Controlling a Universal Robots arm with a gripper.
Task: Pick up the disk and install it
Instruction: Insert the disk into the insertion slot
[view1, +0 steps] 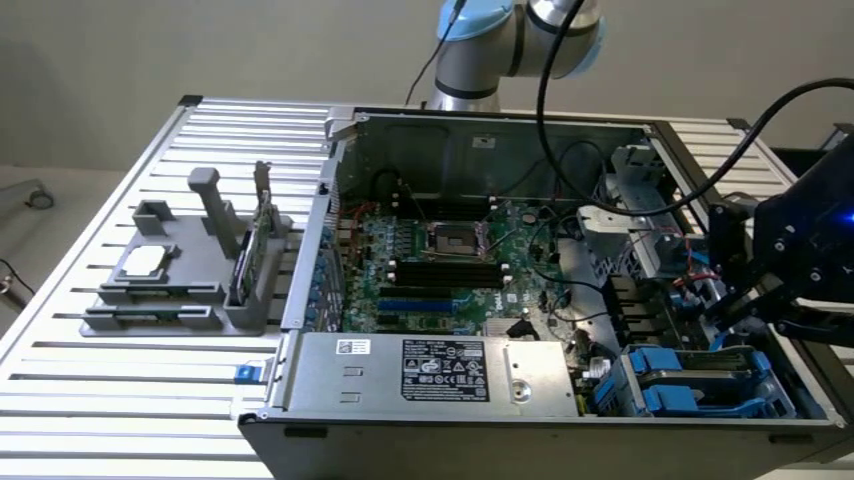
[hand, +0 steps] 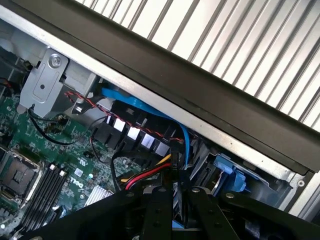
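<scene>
Wrist view: the gripper (hand: 175, 191) is seen with its two black fingers (hand: 157, 212) drawn close on a thin slab held edge-on. The slab is judged to be the disk (hand: 173, 205), and a sliver of blue frame is glimpsed at the end nearer the wrist. The disk is therefore taken to be gripped, not lying loose. Its long axis is judged to run along the fingers and out past the fingertips, with its flat faces pressed against the pads.

The relation that matters is between the held disk and the drive bay (view1: 701, 380). In the exterior view the gripper (view1: 745, 312) is placed above the open computer case (view1: 467, 125), and the bay lies just below and ahead of the fingertips. A blue plastic carrier (hand: 227, 170) is seen near the fingertips, off to one side. A bundle of red, yellow and black cables (hand: 145, 175) is strung just beyond the fingertips, beside the path into the bay.

The fingers are matt black, rigid and bolted. The bay parts are glossy moulded plastic, and the cables are soft and rounded. Farther from the gripper lies the green circuit board (view1: 454, 260), studded with slots and sockets. The case walls are bare sheet steel, and the case is set on a ribbed metal table (view1: 134, 380). A grey plastic stand (view1: 174, 290) is set well apart from the gripper.
</scene>
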